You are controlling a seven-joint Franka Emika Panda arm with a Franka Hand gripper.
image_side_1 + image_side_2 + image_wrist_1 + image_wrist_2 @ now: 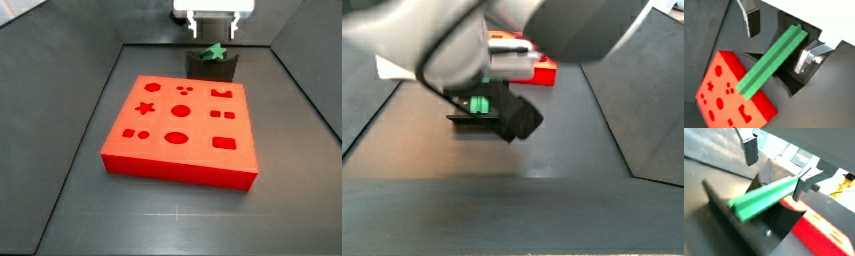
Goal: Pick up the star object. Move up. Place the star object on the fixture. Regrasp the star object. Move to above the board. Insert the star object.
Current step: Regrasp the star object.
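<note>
Star object [772,60] rests on fixture [764,223], likely light, rigid, ridged. Tool [781,42] spread, above bar; grip flat flanks near upper end.

Worktop [80,200]: dark grey, flat, fills the lower frame in a side view.
Board [181,128]: lies flat on the worktop, in the middle of the frame.
Fixture [214,68]: stands on the worktop behind the board, upper centre.
Pincer [213,34]: above the fixture, at the top edge, fingers apart.
</note>
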